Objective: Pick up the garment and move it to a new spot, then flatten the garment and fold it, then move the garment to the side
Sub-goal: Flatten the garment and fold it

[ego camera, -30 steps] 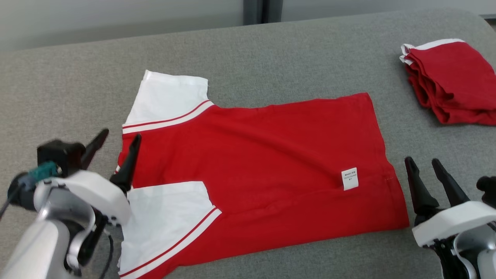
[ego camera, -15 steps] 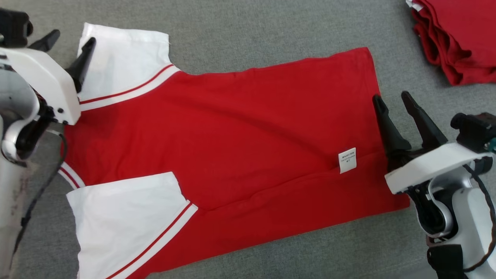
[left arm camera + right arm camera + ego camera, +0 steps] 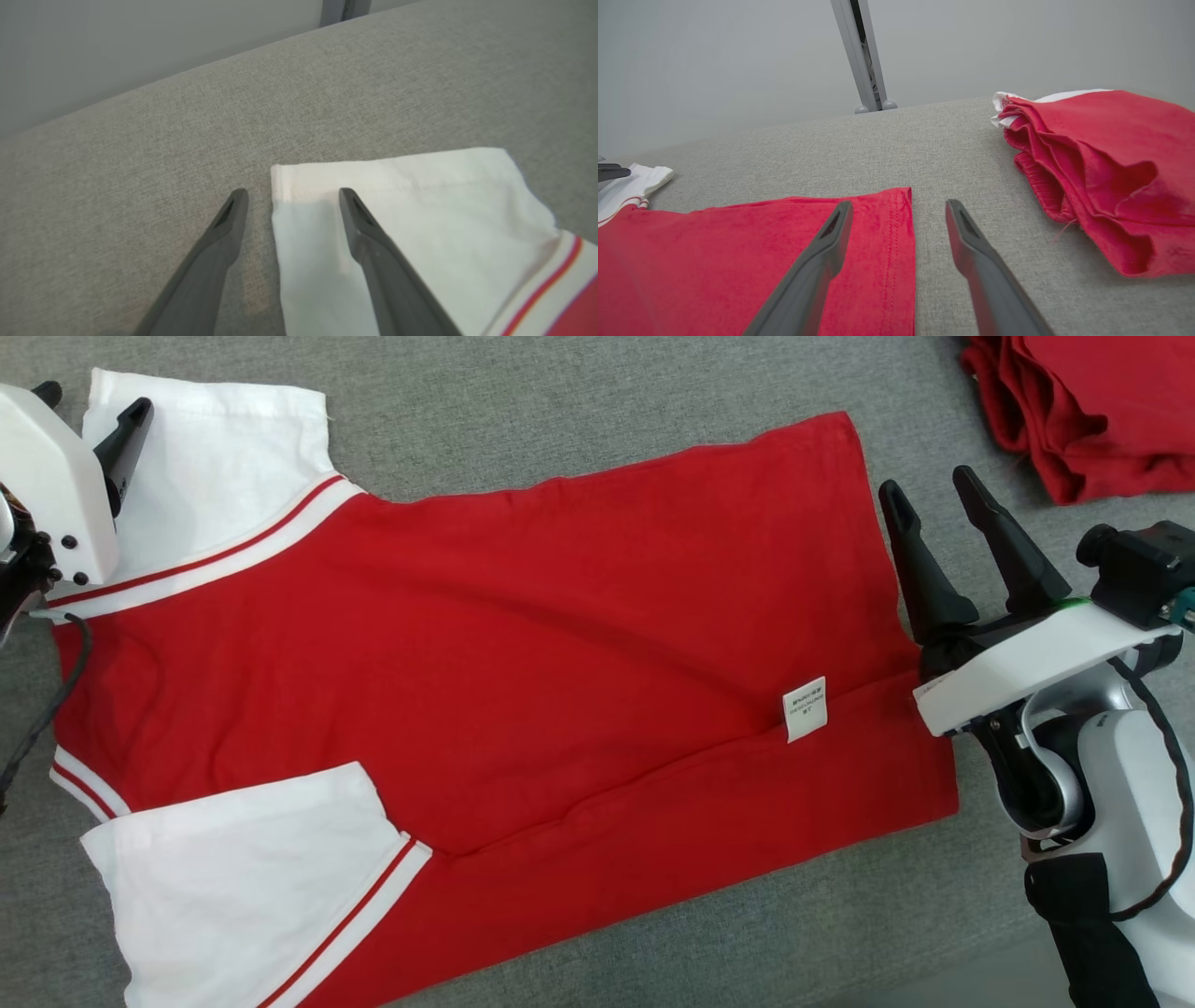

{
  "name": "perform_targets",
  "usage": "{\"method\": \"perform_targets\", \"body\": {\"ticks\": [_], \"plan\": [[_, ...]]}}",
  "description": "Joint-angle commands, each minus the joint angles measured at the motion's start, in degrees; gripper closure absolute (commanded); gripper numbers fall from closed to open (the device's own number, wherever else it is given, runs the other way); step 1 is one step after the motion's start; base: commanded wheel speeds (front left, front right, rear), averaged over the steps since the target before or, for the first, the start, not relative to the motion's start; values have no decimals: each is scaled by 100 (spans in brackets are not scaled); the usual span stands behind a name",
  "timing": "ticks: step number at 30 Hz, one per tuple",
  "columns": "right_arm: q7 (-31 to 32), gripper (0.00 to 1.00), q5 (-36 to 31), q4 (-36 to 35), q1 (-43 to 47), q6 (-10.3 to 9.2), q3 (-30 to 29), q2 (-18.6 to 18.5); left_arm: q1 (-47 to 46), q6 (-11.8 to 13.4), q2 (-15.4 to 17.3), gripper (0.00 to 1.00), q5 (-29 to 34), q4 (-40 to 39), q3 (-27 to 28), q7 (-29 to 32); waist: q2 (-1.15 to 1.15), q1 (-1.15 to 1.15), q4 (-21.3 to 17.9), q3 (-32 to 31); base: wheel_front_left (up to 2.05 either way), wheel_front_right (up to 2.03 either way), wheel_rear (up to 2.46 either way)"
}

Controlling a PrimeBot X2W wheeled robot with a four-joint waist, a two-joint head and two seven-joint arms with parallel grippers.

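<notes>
Folding is judged in hand: the left pincer [image 3: 89,403] and right pincer [image 3: 929,485], held wide and empty, must be closed on the upper-left sleeve [image 3: 215,439] and upper-right hem [image 3: 854,476] of the garment [image 3: 523,644]

One garment [image 3: 523,644], one folded pile [image 3: 1092,420], two tools [image 3: 93,399] [image 3: 924,481]

Bare grey surface [image 3: 560,411] beyond garment [image 3: 467,644], folded red pile [image 3: 1092,411] blocking far right

Garment [image 3: 523,644] lay flat on the tabletop [image 3: 579,411]; left gripper [image 3: 290,193] straddled its far-left sleeve corner, right gripper [image 3: 926,483] its far-right hem corner (folded pile [image 3: 1083,411] farther right, apart).
</notes>
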Motion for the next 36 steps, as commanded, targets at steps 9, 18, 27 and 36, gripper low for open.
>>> {"method": "perform_targets", "body": {"ticks": [9,18,27,36], "plan": [[-159,0,133,128,-198,2,222,-48,-217,78,199,0,102,152,-51,172,0,0,-256,92,0,0,0],[-148,0,81,253,-268,3,217,-214,-259,22,274,100,166,120,-318,472,0,0,-209,0,0,0,0],[590,0,-217,513,-848,2,510,-789,-105,-20,22,100,35,-330,-409,-166,0,0,253,-274,0,0,0],[1668,0,-168,1333,-1686,2,1199,-1397,222,-14,-273,100,-123,-965,-492,-738,0,0,792,-263,0,0,0]]}}
